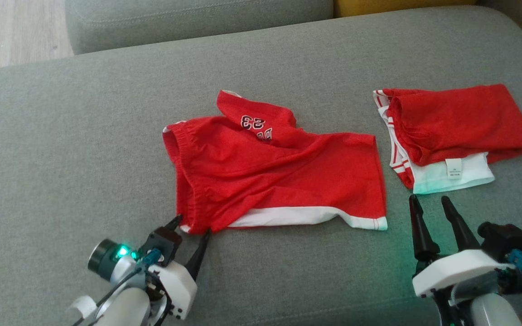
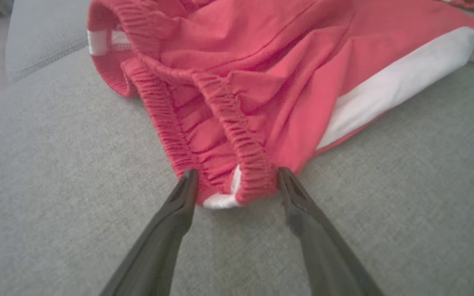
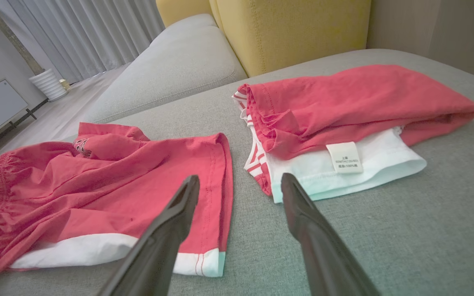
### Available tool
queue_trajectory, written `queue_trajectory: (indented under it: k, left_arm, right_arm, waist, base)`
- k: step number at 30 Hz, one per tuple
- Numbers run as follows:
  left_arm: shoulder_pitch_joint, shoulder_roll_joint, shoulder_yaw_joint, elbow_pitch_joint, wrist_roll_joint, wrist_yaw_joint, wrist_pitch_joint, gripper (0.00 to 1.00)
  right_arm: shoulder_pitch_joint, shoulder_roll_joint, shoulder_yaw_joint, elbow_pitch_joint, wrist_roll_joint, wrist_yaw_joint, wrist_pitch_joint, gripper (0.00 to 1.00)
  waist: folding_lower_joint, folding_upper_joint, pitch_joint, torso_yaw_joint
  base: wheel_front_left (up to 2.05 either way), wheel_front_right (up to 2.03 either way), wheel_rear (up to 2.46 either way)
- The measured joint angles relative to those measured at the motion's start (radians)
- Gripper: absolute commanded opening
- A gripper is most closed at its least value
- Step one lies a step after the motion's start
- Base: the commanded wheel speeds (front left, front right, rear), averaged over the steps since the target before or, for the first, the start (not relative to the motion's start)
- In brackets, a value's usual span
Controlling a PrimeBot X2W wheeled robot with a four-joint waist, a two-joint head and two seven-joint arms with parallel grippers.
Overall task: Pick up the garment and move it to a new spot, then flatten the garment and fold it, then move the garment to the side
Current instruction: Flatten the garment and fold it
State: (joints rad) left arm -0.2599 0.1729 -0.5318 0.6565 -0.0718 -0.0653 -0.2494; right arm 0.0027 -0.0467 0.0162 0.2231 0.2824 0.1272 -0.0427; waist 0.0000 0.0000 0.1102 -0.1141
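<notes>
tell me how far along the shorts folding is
Done: one red-and-white garment lies folded at the right. In hand: the left gripper, open, straddles the waistband corner of the red shorts; the right gripper hangs open near their hem. Left: the shorts are rumpled; flattening, folding and moving aside remain.

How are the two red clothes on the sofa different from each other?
The shorts lie spread out and wrinkly; the folded garment is a tidy stack. The shorts show a printed number; the folded garment shows a white label. Both are red with white trim.
</notes>
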Motion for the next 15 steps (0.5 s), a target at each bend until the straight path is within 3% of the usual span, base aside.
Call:
queue_trajectory:
  k: [6, 7, 8, 10, 15]
  left_arm:
    - [-0.018, -0.005, -0.005, 0.036, -0.002, -0.002, 0.000, 1.00]
    - [-0.021, -0.008, -0.004, 0.040, -0.008, -0.005, 0.000, 0.75]
    - [-0.022, -0.011, -0.005, 0.044, -0.013, -0.005, 0.000, 0.75]
    - [-0.022, -0.015, -0.004, 0.048, -0.024, -0.007, 0.000, 0.00]
    - [-0.022, -0.036, 0.018, 0.038, -0.085, -0.024, 0.000, 0.00]
  right_arm:
    - [-0.001, 0.000, 0.000, 0.011, 0.000, 0.000, 0.000, 1.00]
    - [-0.001, 0.000, 0.000, 0.013, 0.001, 0.000, 0.000, 1.00]
    - [-0.001, 0.000, 0.000, 0.015, 0.004, 0.000, 0.000, 1.00]
    - [-0.002, 0.000, 0.001, 0.026, 0.009, 0.000, 0.013, 1.00]
    - [-0.001, 0.000, 0.007, 0.083, 0.021, 0.000, 0.047, 1.00]
  waist:
    - [0.0000, 0.0000, 0.001, 0.000]
    - [0.0000, 0.0000, 0.000, 0.001]
    - [0.0000, 0.0000, 0.000, 0.001]
    - [0.0000, 0.0000, 0.000, 0.003]
    - [0.0000, 0.0000, -0.001, 0.013]
  base:
    - [0.00, 0.00, 0.00]
    - [0.00, 0.00, 0.00]
    - [0.00, 0.00, 0.00]
    - [0.00, 0.00, 0.00]
    - [0.00, 0.00, 0.00]
